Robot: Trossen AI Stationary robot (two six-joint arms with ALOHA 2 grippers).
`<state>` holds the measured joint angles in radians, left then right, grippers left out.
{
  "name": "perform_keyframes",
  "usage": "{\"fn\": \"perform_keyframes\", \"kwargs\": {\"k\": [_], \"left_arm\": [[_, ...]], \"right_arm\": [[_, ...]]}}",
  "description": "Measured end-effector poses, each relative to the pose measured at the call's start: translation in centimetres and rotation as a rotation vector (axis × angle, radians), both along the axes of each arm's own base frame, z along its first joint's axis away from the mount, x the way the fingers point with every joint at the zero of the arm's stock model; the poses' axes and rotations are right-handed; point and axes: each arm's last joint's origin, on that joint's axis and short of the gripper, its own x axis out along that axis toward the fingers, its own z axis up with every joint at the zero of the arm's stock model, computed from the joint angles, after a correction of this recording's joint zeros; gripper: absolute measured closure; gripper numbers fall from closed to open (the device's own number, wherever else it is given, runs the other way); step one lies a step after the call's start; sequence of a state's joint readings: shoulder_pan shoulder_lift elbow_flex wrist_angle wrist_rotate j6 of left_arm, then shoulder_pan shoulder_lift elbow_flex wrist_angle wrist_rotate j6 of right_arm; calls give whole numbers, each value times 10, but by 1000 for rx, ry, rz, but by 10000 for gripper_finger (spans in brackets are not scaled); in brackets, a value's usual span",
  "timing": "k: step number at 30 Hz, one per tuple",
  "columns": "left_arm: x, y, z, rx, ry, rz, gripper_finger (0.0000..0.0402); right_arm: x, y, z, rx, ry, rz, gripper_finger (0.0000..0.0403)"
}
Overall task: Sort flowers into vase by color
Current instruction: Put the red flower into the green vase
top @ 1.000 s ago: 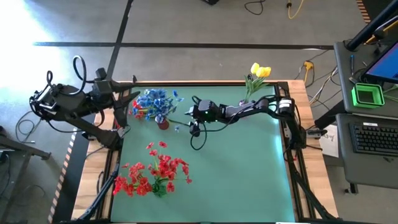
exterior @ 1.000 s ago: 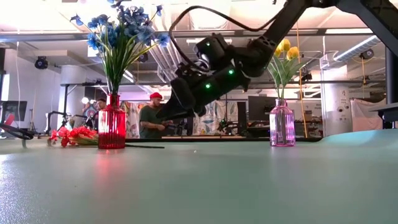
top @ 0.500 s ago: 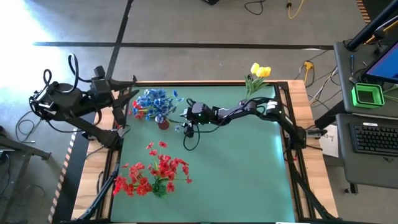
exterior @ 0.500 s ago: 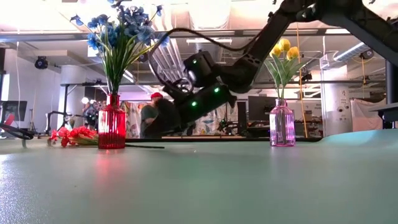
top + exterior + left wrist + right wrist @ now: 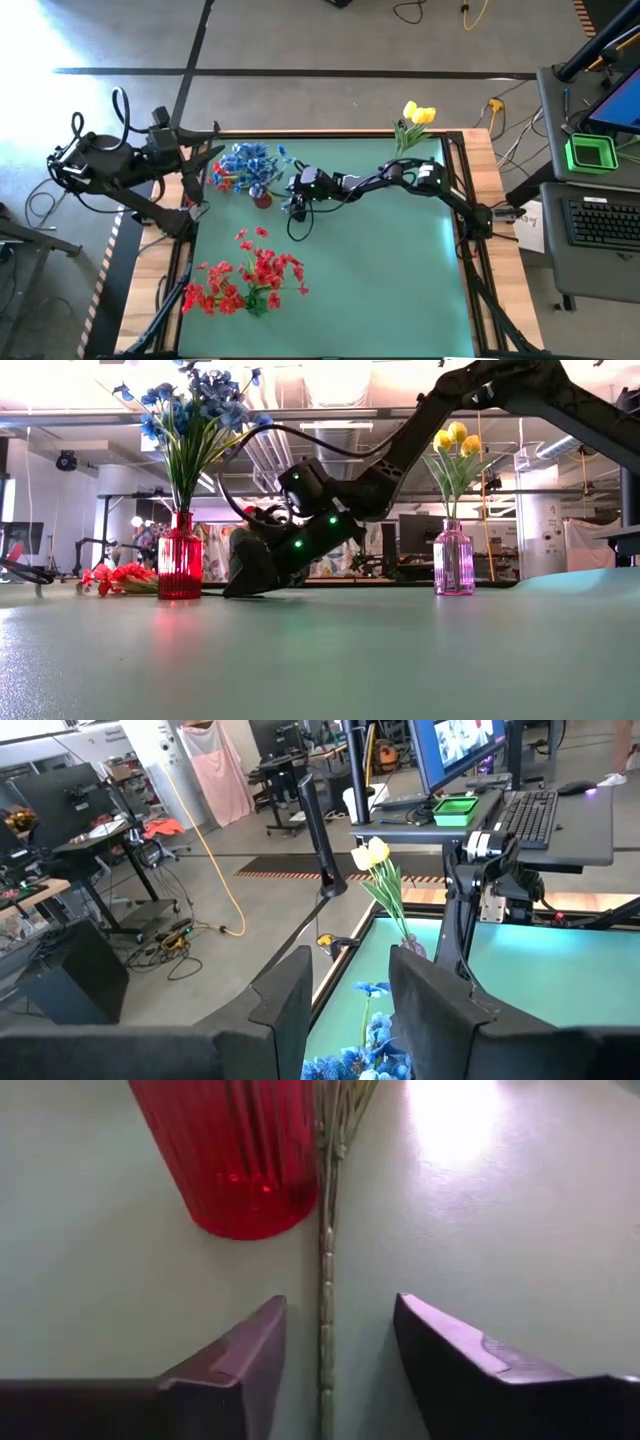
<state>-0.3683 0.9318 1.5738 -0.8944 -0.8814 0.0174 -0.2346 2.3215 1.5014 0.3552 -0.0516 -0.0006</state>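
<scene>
bright overhead light, glare patch on the green table (image 5: 455, 1120), soft blur up close

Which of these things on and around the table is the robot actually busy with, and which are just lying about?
Part of the job:
- blue flowers in the red vase
- yellow flowers in the pink vase
- red flowers lying on the table
- loose stem between the right gripper fingers

Just about:
- keyboard
- green box

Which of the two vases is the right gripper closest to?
The red vase holding blue flowers; the right gripper is low beside it, while the pink vase with yellow flowers stands farther off.
</scene>
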Motion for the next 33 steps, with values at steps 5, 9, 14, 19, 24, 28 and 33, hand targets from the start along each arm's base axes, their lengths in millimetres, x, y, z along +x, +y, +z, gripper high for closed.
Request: {"fn": "perform_keyframes", "kwargs": {"k": [5, 9, 14, 19, 24, 28, 33], "left_arm": [[0, 0, 0, 1, 2, 0, 279], [1, 0, -1, 3, 7, 0, 279], [1, 0, -1, 1, 7, 0, 279], [1, 0, -1, 0, 6, 1, 279], [1, 0, -1, 0, 5, 1, 279], [1, 0, -1, 0, 5, 0, 279], [1, 0, -1, 0, 5, 1, 279]], "right_arm": [[-1, -1, -1, 10, 21, -10, 303], [-2, -2, -2, 10, 27, -16, 364], [-2, -1, 1, 10, 32, -18, 388], [-8, 0, 13, 3, 103, -47, 389], [-18, 1, 32, 2, 194, -63, 390], [-29, 4, 45, 21, 299, -66, 390], [-47, 8, 63, 49, 446, -61, 390]]}}
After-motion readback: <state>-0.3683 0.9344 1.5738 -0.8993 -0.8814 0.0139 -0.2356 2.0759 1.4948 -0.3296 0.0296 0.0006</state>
